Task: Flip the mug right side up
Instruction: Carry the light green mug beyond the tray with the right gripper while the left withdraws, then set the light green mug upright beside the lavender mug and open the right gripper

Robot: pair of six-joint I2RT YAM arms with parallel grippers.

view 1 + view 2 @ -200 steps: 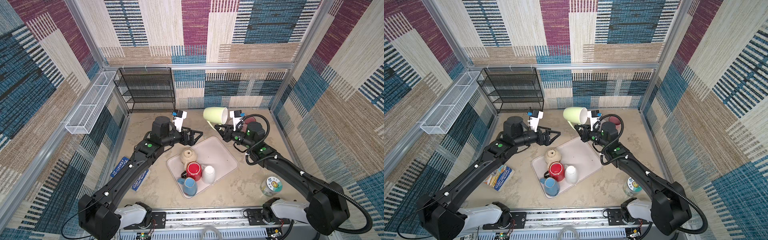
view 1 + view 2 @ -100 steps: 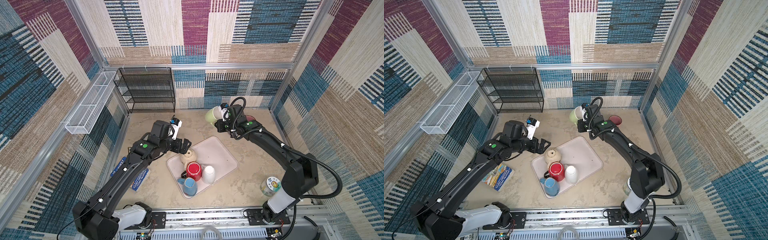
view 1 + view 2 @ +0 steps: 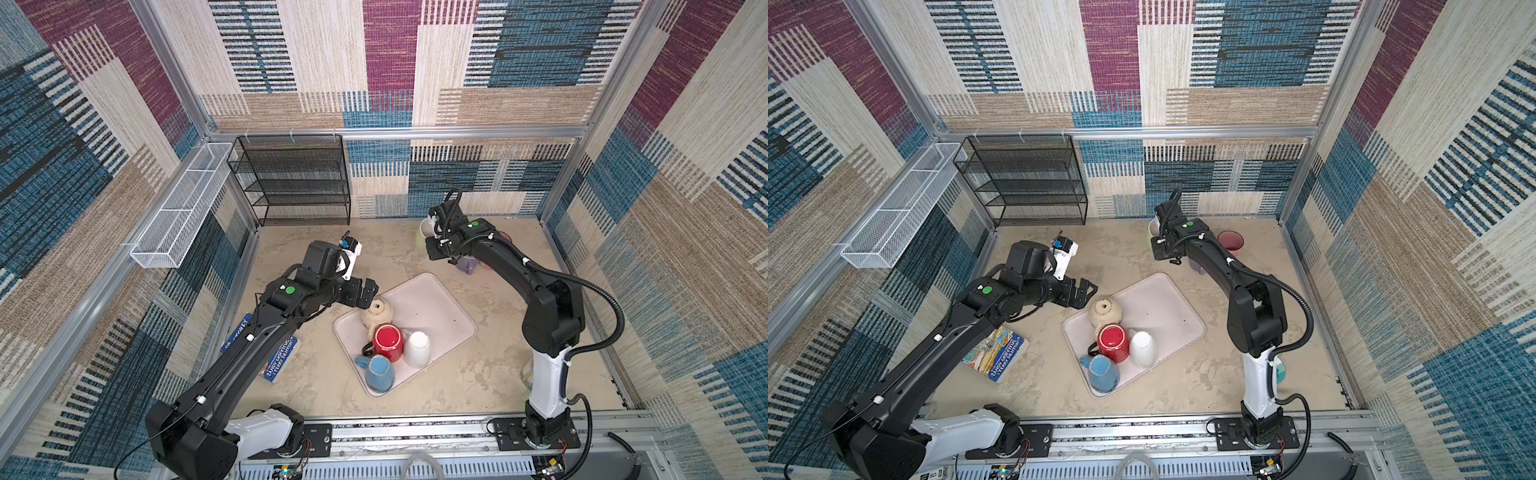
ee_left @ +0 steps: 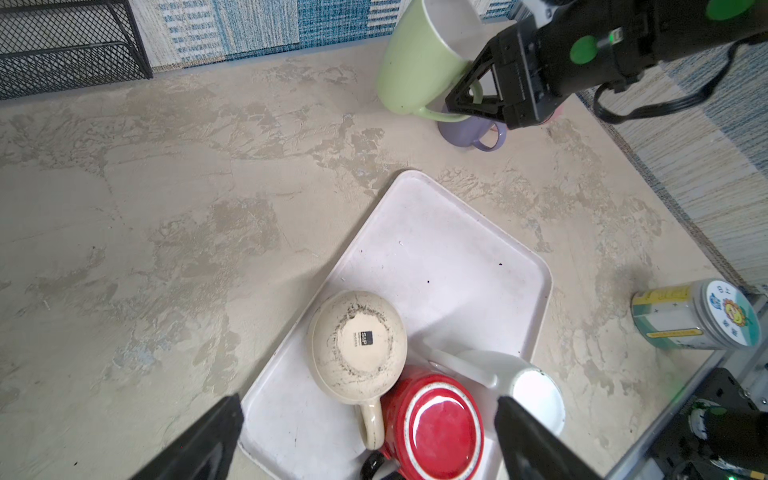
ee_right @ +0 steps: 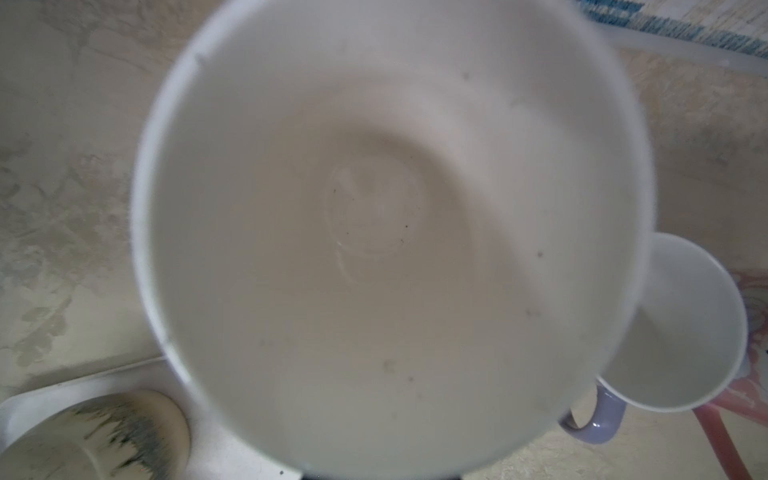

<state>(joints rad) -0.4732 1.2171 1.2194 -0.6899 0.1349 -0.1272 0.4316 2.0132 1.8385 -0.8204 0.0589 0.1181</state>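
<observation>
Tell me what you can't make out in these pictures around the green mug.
- The right gripper: one finger hides the other in the left wrist view; its own wrist covers it in both top views.
- The green mug: base on the table or not, cannot tell; its blurred inside fills the right wrist view.
- The purple mug: mostly behind that gripper.

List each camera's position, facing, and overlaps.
Both top views: high in front, looking down and back over table; left arm, right arm show.
Left wrist: on left arm, faces down at tray, beige mug; left hand shows, also right hand.
Right wrist: on right arm, looks into green mug; hand nearly hidden.
Shared: both wrists see green mug, lilac mug.
</observation>
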